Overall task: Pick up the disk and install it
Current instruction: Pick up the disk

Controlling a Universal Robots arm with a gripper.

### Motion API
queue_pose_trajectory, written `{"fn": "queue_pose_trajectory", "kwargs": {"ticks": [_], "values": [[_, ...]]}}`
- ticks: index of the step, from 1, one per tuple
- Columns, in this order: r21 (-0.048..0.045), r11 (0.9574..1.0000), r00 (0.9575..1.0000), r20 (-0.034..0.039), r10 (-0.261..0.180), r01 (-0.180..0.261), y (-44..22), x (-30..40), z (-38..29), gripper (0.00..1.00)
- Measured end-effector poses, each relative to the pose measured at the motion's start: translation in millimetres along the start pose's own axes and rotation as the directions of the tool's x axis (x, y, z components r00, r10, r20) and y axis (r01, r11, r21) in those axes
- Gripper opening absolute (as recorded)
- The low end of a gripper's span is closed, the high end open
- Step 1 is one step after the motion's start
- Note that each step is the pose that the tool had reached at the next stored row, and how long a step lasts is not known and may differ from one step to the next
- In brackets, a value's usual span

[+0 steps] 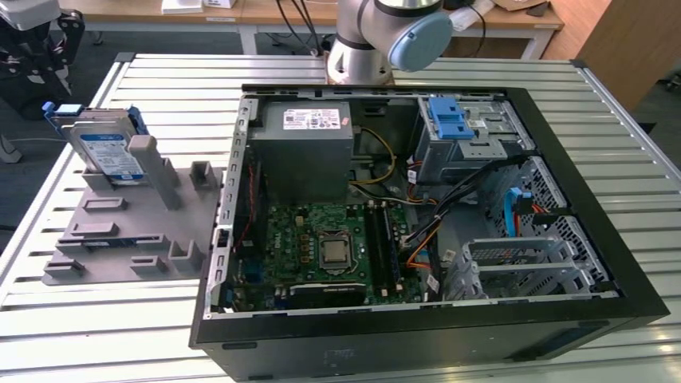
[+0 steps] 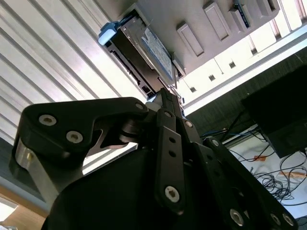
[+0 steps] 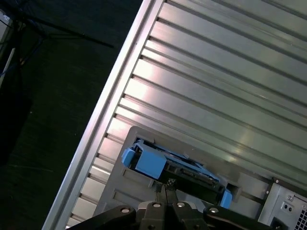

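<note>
- Disk (image 1: 107, 152) stood on its edge in a grey holder (image 1: 127, 231), at the exterior view's left, and it tilted a little.
- It was silver, with a white-and-blue label on its face and a blue frame around it.
- The holder lay on the metal table (image 1: 96, 319), just beside the open black case (image 1: 426, 343) and outside it.
- The arm (image 1: 368, 40) stood at the far side of the table, behind the case.
- In the second wrist view the gripper (image 2: 163, 93) pointed at the disk (image 2: 144, 52), with its tip near one end of the disk.
- In the first wrist view the gripper (image 3: 165, 188) was over the disk (image 3: 172, 167), with its tip at the disk's long edge.
- The two black fingers (image 2: 169, 143) were pressed together, and nothing was pinched between them.
- I could not tell if the tip touched the disk or was only very close to it.
- Inside the case a grey power box (image 1: 303, 152) sat at the far end, next to a grey cage (image 1: 468, 136) with a blue handle.
- A green board (image 1: 319, 247) lay flat in the case, nearer than the power box.
- Black and orange wires (image 1: 468, 199) ran between the cage and the board.
</note>
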State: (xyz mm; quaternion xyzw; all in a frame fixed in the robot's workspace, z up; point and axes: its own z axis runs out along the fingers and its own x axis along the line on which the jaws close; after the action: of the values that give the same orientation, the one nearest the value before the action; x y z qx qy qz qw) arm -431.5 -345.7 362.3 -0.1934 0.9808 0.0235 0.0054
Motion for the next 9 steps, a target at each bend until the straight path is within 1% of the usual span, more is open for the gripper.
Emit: {"fn": "queue_pose_trajectory", "kwargs": {"ticks": [5, 7, 9], "values": [[-0.0001, 1.0000, 1.0000, -0.0002, -0.005, 0.005, 0.0, 0.0, 0.0, 0.11], [-0.0004, 0.9998, 0.9998, -0.0009, -0.021, 0.021, 0.0, 0.0, 0.0, 0.11], [-0.0011, 0.9987, 0.9987, -0.0022, -0.050, 0.050, 0.0, 0.0, 0.0, 0.11]]}}
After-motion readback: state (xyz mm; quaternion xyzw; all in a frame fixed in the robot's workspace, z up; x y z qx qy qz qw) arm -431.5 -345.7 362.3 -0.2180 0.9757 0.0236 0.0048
